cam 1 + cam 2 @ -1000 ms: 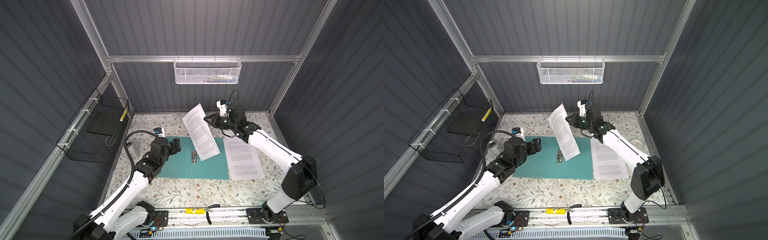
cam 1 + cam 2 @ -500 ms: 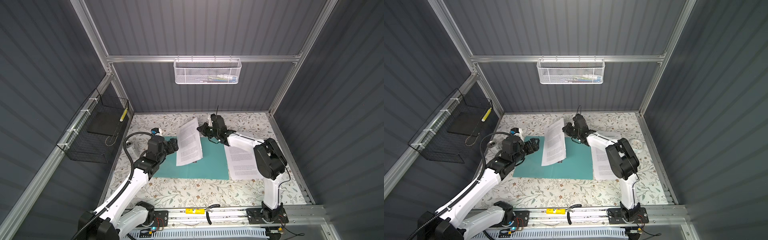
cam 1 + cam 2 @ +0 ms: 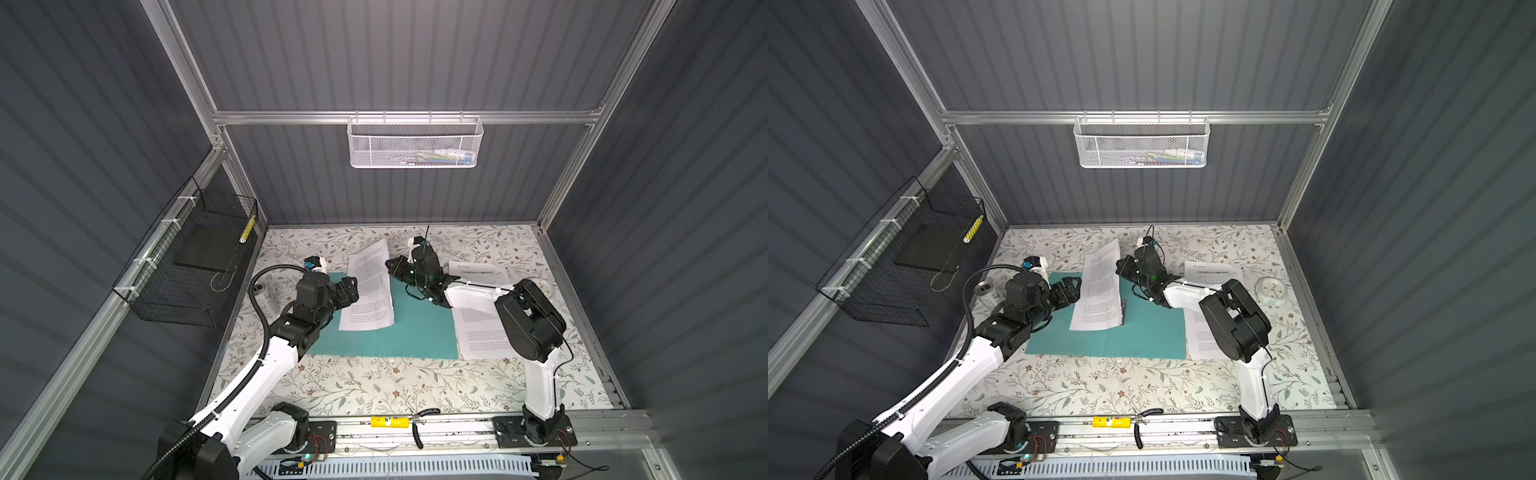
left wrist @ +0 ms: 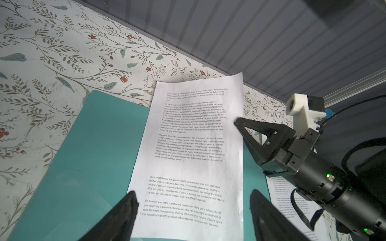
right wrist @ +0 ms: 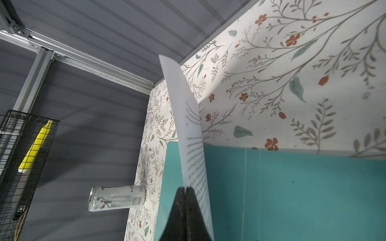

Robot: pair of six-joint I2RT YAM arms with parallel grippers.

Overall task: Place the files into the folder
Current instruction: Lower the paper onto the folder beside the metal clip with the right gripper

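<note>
- A black wire basket (image 3: 174, 303) hangs on the left wall, with a flat black slab (image 3: 205, 249) inside it.
- A pale drink can (image 3: 984, 287) stands on the floral surface (image 3: 374, 386) near that wall.
- The left pincer (image 3: 349, 291) is released, jaws spread wide. In the left wrist view its fingers (image 4: 125, 212) sit either side of the near end of a printed sheet. Whether they touch the paper I cannot tell.
- The teal folder (image 3: 415, 328) lies open and flat in the middle of the surface.
- The sheet (image 3: 368, 291) lies partly on the folder's left half. Its far end reaches past the folder's far edge and is lifted off the surface.
- The metal clip (image 3: 1124, 311) shows along the spine, just beside the sheet's right edge.
- The right pincer (image 3: 390, 266) is clenched on the sheet's right edge near the far end. The right wrist view shows the paper edge-on, rising from the closed tips.
- More printed sheets (image 3: 478, 332), the top one with a headed title, lie on the surface just right of the folder, partly under the right arm.
- A round white clock (image 3: 1271, 289) lies farthest right.
</note>
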